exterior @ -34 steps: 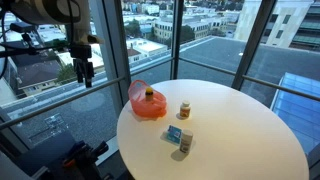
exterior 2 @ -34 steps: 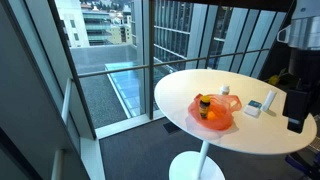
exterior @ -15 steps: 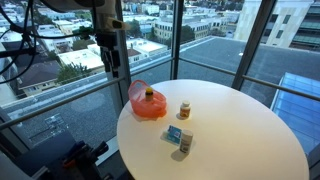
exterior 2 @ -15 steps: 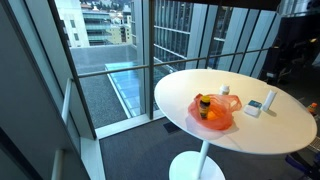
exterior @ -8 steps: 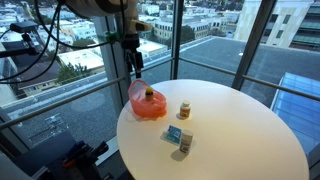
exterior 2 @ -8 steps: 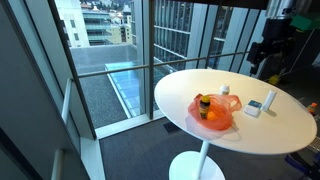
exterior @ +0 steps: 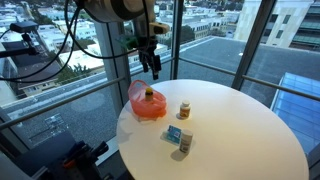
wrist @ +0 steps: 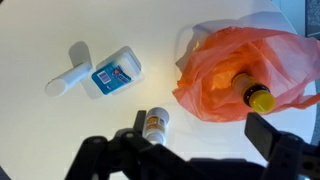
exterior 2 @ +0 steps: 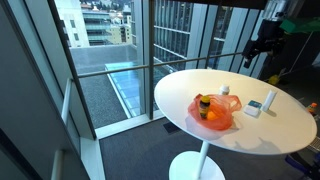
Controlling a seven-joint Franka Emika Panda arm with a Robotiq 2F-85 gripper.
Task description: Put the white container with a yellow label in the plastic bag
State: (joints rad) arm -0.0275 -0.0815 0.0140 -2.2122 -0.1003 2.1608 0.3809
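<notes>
Status: no step of the task is complete.

1. We locate the white container with a yellow label (wrist: 154, 124) standing on the tabletop (wrist: 40, 130), outside the plastic bag (wrist: 232, 62) and just beside its edge. In an exterior view the container (exterior: 184, 110) stands upright, apart from the bag (exterior: 145, 104).
2. We note that the orange bag lies open and slumped on the tabletop. It already holds a yellow-capped bottle (wrist: 252, 94), which is not the task's item.
3. We read the pincer (wrist: 185, 152) as spread and empty: in the wrist view its two dark fingers stand wide apart with nothing between them. In an exterior view the pincer (exterior: 154, 69) hangs in the air above the far edge of the tabletop, near the bag, touching nothing.
4. A blue-labelled box (wrist: 112, 73) and a white tube (wrist: 67, 80) lie further off; we judge them irrelevant.

Remaining work, in our judgement: descend over the container, close on it, lift, carry it over the bag's mouth, and release. The whole transfer is still outstanding.
</notes>
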